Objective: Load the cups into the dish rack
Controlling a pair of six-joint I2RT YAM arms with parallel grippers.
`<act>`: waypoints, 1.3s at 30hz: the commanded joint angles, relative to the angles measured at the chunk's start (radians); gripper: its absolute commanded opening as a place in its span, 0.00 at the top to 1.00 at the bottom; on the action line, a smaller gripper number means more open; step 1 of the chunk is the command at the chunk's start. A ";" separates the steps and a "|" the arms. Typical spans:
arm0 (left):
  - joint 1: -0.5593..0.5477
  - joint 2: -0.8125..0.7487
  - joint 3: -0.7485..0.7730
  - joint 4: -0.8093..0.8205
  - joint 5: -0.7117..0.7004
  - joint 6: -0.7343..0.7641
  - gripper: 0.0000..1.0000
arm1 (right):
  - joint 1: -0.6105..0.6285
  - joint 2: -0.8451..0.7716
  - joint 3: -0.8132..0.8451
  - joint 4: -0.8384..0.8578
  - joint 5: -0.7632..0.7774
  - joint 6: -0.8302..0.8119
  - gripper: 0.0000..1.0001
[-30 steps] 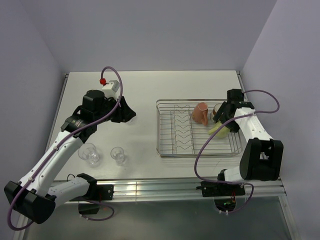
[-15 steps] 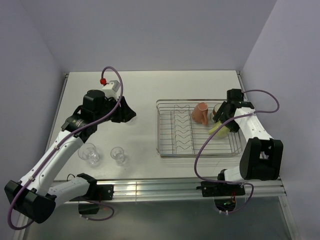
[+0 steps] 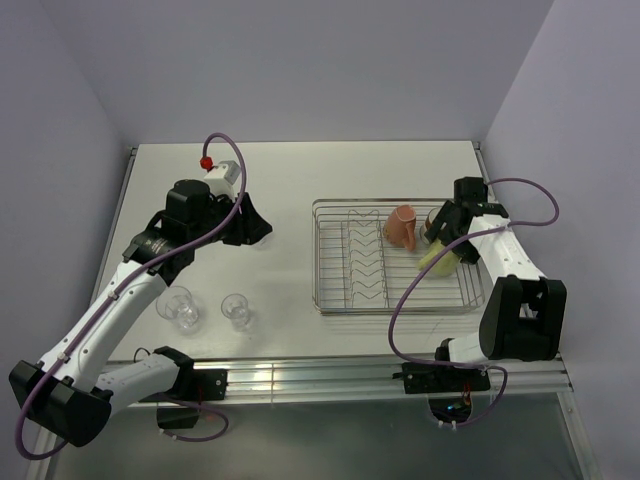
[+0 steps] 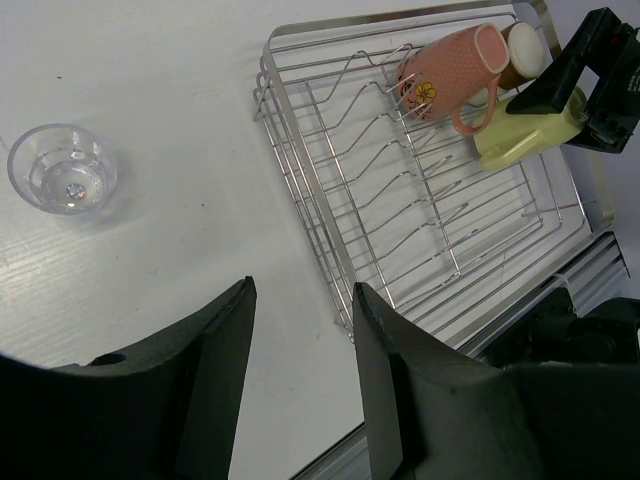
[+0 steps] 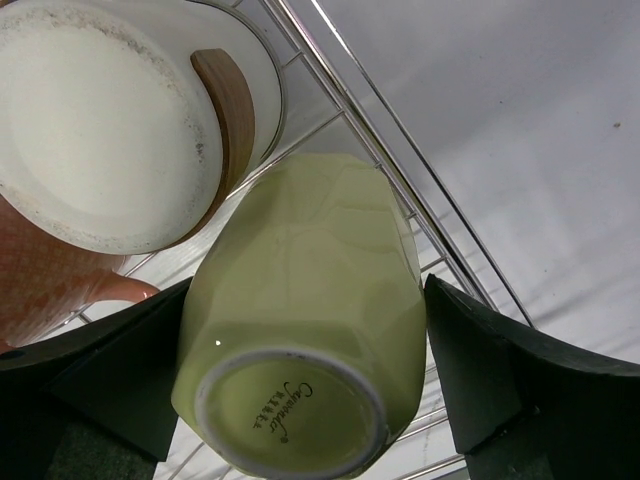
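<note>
The chrome dish rack (image 3: 316, 260) stands right of centre. In its far right part lie a pink mug (image 3: 402, 225), a brown cup (image 5: 100, 130) with a white base, and a yellow-green mug (image 3: 440, 258) on its side. My right gripper (image 5: 308, 288) is open, its fingers on either side of the yellow-green mug (image 5: 310, 270), with a thin gap at the right finger (image 5: 470, 360). Two clear tumblers (image 3: 178, 305) (image 3: 236, 310) stand on the table near the left arm. My left gripper (image 4: 300, 290) hovers open and empty left of the rack (image 4: 300, 190).
The zigzag dividers (image 3: 365, 262) run down the rack's middle. The table's right edge and the side wall are close behind the right arm. A metal rail (image 3: 330, 378) lines the near edge. One tumbler (image 4: 62, 168) shows at the left of the left wrist view.
The right gripper's jaws have spread a little wider around the yellow-green mug. The mug, the other cups and the left arm have not moved.
</note>
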 commanded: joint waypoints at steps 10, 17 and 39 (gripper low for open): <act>0.003 0.009 -0.008 0.031 0.013 0.015 0.51 | -0.006 -0.056 0.037 -0.004 0.038 0.001 0.04; 0.003 0.019 -0.006 0.029 0.006 0.012 0.51 | -0.006 -0.166 0.049 -0.047 0.035 0.001 0.02; 0.141 0.203 0.020 -0.035 -0.252 -0.040 0.53 | 0.133 -0.448 0.191 -0.053 -0.074 0.010 0.01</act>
